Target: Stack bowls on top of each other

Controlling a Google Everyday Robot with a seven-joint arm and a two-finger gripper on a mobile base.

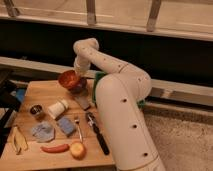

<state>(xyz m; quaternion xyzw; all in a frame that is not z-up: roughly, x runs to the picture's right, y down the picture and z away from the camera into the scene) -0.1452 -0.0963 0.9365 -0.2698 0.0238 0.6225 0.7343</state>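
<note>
The orange-red bowl (68,79) sits tilted on the purple bowl (79,89), of which only the right rim shows, at the back of the wooden table (35,92). My gripper (78,73) comes down from the white arm at the orange-red bowl's right rim and is opening to let it go. The purple bowl's inside is hidden by the orange-red bowl.
On the table in front stand a small metal cup (36,111), a white cup on its side (57,108), a blue sponge (66,125), a grey cloth (43,131), a fork (78,129), a black-handled tool (98,136), a red pepper (55,148) and a yellow fruit (77,149). My arm's body fills the table's right side.
</note>
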